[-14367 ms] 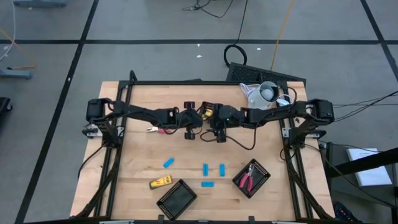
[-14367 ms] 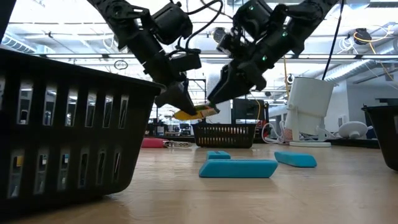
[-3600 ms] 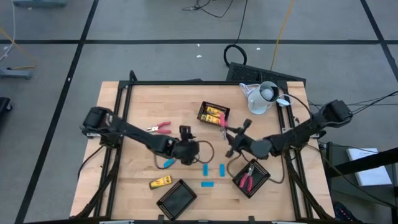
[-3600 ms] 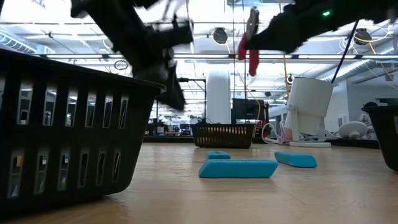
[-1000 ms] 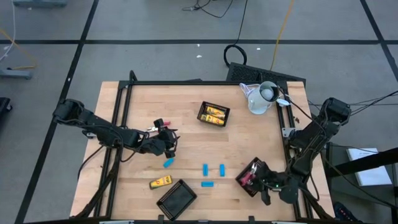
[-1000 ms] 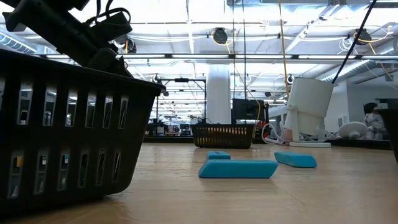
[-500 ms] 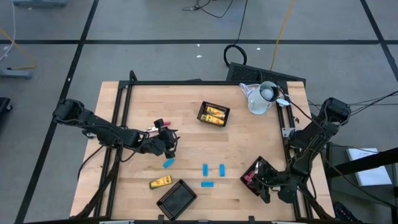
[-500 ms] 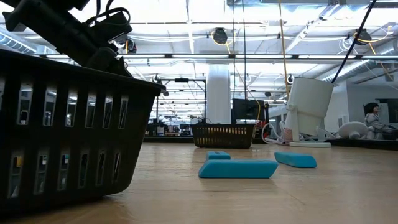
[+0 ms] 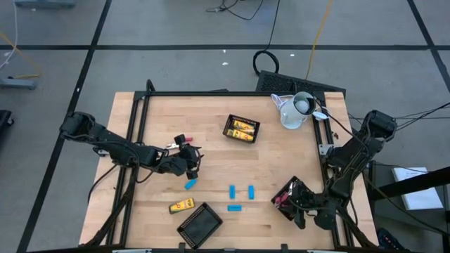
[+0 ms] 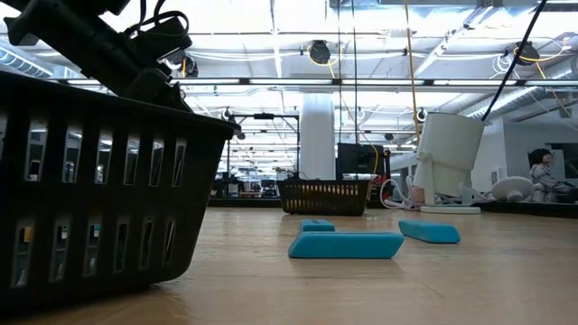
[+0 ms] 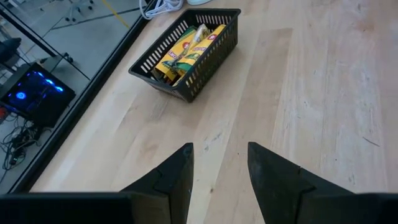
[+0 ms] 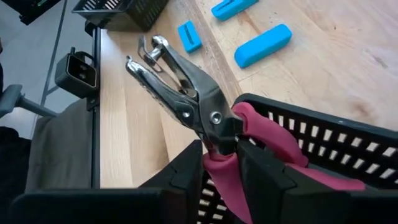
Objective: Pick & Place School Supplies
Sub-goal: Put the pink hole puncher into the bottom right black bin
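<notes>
**Red tool poised over its tray**

The right gripper is clamped on the red-handled tool, whose handles hang over the mesh tray rim. Released here, it could catch on the rim and tip outside. The left gripper waits, jaws apart, empty.

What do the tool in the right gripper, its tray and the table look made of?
Tool: bright metal head, going by the glossy reflections and rivet; its pink handles look rubbery or plastic, matte. The right gripper is shut on it. Tray: black slotted walls, likely moulded plastic, perhaps coated metal. Table: pale wood with visible grain and plank seams, low sheen.
</notes>
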Robot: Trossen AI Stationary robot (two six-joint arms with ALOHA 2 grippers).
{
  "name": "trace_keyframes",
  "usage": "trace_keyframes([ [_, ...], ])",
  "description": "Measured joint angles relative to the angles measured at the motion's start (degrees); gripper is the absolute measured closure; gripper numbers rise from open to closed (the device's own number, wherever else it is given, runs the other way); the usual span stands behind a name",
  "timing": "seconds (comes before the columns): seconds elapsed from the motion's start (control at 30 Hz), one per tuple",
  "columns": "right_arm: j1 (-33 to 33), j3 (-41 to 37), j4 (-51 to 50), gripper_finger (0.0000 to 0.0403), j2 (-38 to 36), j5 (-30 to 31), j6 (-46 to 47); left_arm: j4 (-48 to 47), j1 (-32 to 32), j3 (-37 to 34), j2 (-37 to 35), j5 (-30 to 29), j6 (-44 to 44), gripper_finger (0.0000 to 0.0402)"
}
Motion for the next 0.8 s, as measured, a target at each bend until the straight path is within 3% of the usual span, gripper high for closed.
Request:
trace_keyframes([
  [0.13, 0.0, 0.9, 0.1, 0.0335, -1.5, 0.3, -3.1, 0.0, 0.0, 0.0, 0.0, 0.0, 0.0, 0.0249],
  [0.33, 1.0, 3.8, -5.0, 0.0344, -4.7, 5.4, -6.8, 0.0, 0.0, 0.0, 0.0, 0.5, 0.0, 0.0249],
  [0.8, 5.7, 4.7, -26.4, 0.0352, -4.5, 7.8, 22.4, 0.0, 0.0, 0.0, 0.0, 1.2, -0.2, 0.0249],
])
